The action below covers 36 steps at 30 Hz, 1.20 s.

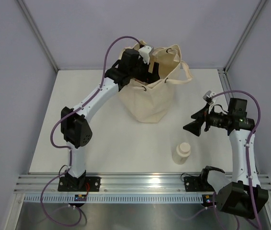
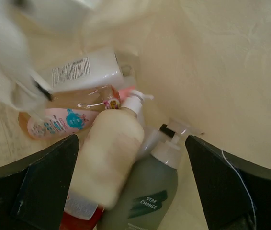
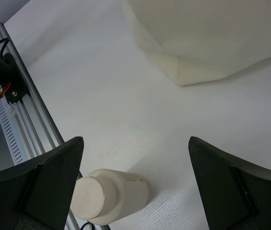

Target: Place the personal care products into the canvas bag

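Note:
The canvas bag stands at the back middle of the table, and my left gripper reaches down into its mouth. In the left wrist view the left gripper is open and grips nothing. Below it, on the bag's floor, lie a blurred beige pump bottle, a grey-green pump bottle, a white rectangular bottle, a clear bottle with a pink label and a red one. A cream squat bottle stands on the table near the front. My right gripper hovers open above and behind it; the right wrist view shows the bottle low between the right gripper's fingers, untouched.
An aluminium rail runs along the near table edge, close to the cream bottle and seen as the rail in the right wrist view. The bag's handle loops droop to the right of its mouth. Enclosure walls stand around the table.

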Each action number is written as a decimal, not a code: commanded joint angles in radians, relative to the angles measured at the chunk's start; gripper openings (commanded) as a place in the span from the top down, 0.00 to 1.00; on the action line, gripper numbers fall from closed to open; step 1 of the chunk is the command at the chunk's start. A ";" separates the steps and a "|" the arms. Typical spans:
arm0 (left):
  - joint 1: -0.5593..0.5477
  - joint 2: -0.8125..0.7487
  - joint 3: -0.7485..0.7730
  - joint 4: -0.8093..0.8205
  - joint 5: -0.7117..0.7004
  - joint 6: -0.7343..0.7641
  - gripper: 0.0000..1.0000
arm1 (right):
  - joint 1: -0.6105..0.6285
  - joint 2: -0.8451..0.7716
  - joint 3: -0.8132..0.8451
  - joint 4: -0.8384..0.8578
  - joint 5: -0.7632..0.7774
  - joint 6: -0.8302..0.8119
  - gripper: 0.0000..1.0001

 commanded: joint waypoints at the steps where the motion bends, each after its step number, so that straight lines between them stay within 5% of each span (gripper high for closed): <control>1: 0.001 -0.077 0.083 0.085 0.043 0.030 0.01 | 0.075 0.012 0.047 -0.082 0.068 -0.137 0.01; 10: 0.024 -0.275 0.096 0.048 0.043 0.039 0.01 | 0.481 0.023 0.134 -0.196 0.577 -0.119 0.01; 15: 0.036 -0.576 -0.168 0.058 0.004 0.039 0.01 | 0.687 0.015 0.096 -0.243 0.785 -0.109 0.01; 25: 0.039 -1.287 -0.941 0.017 -0.162 -0.088 0.01 | 0.807 0.044 0.006 -0.303 0.820 -0.224 0.01; 36: 0.039 -1.559 -1.198 -0.084 -0.232 -0.211 0.01 | 0.848 0.124 -0.171 -0.121 0.986 -0.195 0.04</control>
